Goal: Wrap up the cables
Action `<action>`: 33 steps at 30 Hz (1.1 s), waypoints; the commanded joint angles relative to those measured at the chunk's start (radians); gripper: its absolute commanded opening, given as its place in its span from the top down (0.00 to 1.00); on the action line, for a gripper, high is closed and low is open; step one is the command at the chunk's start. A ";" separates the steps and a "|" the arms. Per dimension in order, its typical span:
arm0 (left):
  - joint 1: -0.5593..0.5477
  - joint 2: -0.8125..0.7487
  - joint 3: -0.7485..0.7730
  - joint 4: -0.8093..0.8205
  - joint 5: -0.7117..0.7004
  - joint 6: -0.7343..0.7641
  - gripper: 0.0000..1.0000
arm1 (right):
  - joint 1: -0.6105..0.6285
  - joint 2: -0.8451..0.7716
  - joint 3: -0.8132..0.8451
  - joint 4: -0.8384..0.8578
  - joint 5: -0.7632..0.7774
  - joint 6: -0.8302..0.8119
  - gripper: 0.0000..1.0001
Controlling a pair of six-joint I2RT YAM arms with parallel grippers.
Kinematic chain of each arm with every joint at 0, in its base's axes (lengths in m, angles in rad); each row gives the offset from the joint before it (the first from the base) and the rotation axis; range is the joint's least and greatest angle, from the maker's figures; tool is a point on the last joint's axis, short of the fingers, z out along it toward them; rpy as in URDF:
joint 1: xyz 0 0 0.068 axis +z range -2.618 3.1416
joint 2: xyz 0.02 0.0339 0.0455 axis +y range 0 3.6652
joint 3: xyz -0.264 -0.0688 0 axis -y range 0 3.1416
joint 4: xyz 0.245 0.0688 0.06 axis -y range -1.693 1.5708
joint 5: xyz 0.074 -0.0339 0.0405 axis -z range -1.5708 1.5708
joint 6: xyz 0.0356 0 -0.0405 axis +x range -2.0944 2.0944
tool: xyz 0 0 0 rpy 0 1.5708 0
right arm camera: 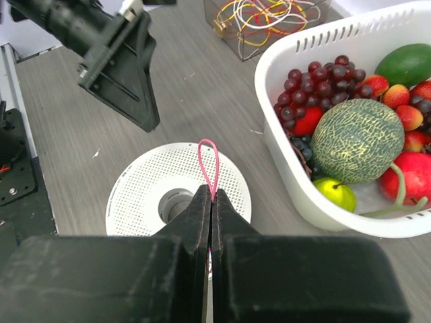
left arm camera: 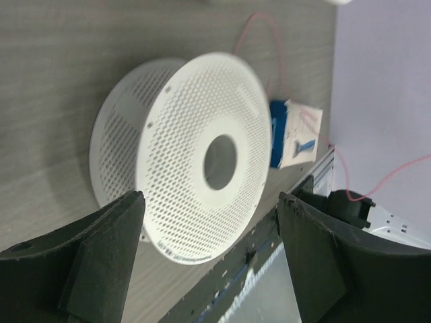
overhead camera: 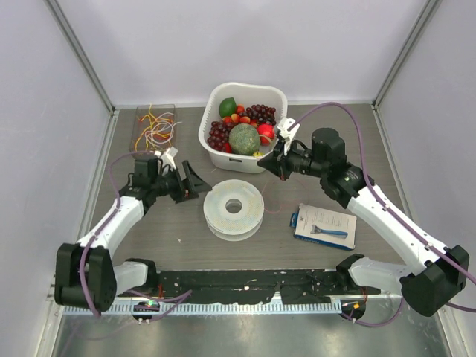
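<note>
A white perforated spool point(overhead camera: 233, 207) lies flat on the table between my arms; it fills the left wrist view point(left arm camera: 195, 155). My right gripper point(overhead camera: 277, 165) is shut on a thin pink cable, whose loop point(right arm camera: 210, 161) sticks out past the fingertips, above the spool point(right arm camera: 148, 195). The cable trails over the table point(left arm camera: 259, 27). My left gripper point(overhead camera: 195, 181) is open and empty, just left of the spool, jaws wide apart point(left arm camera: 210, 196). A loose tangle of red, orange, yellow and white cables point(overhead camera: 156, 125) lies in a clear box at the back left, also in the right wrist view point(right arm camera: 266, 17).
A white basket point(overhead camera: 210, 126) with grapes, a melon and other fruit stands behind the spool. A blue and white package point(overhead camera: 324, 225) lies at the right. A black rail point(overhead camera: 245, 282) runs along the near edge.
</note>
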 commanded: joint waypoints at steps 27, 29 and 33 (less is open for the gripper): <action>-0.068 0.057 -0.015 0.008 0.306 0.274 1.00 | -0.128 -0.024 0.084 -0.081 -0.093 0.049 0.99; -0.139 -0.027 0.058 -0.210 0.225 0.528 1.00 | -0.130 -0.037 0.094 -0.096 -0.090 0.020 0.99; -0.306 -0.121 0.170 -0.436 0.075 0.853 1.00 | -0.128 -0.014 0.146 -0.213 -0.114 -0.066 0.99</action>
